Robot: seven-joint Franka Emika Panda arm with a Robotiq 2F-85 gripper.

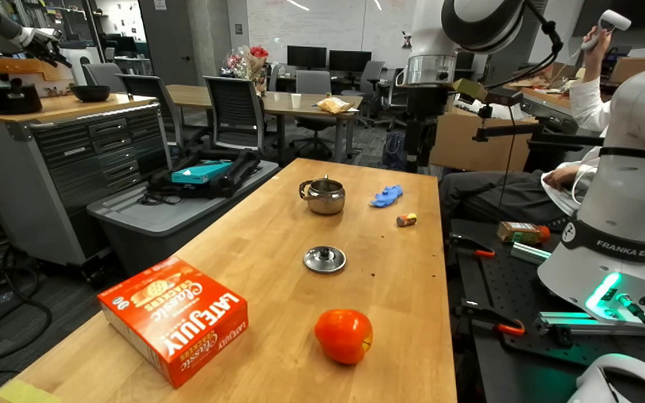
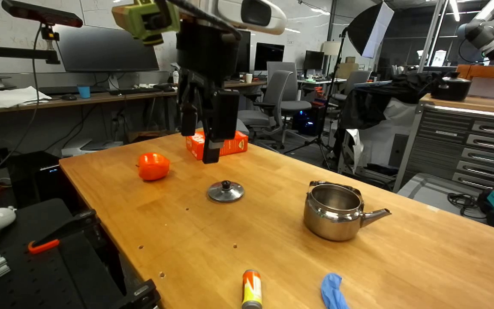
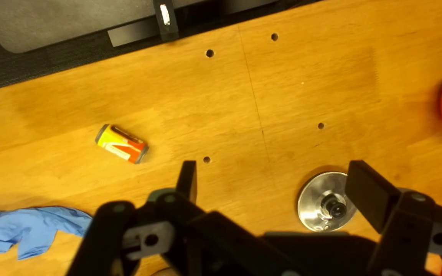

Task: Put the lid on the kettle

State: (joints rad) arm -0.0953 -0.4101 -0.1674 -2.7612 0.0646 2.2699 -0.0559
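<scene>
Nearest us in the wrist view, the gripper (image 3: 276, 184) stands with its two fingers (image 3: 372, 197) spread wide across the lower half of the frame, holding nothing. Beyond them, at lower right, the lid (image 3: 311, 201) lies knob up on the table (image 3: 236, 107), its edge partly hidden by one finger. We judge the step in hand to be the pick-up: we would centre the gripper over the knob (image 3: 337, 210) before lowering, so that neither finger lands on the disc, then bring both together squarely and lift level. Farther off, at right of centre in an exterior view, the kettle (image 2: 332, 221) sits upright and uncovered, well apart from the lid; we would carry the lid over it flat, clear of the spout (image 2: 375, 217), and let go only once it seats evenly. Counting outward along the table in an exterior view, we find one cracker box (image 1: 174, 319) at lower left, one tomato (image 1: 344, 337) at bottom centre, one lid at mid-frame, one orange-and-yellow cylinder (image 1: 406, 220) right of centre, one kettle above the lid, and one blue glove (image 1: 387, 196) to its right.
</scene>
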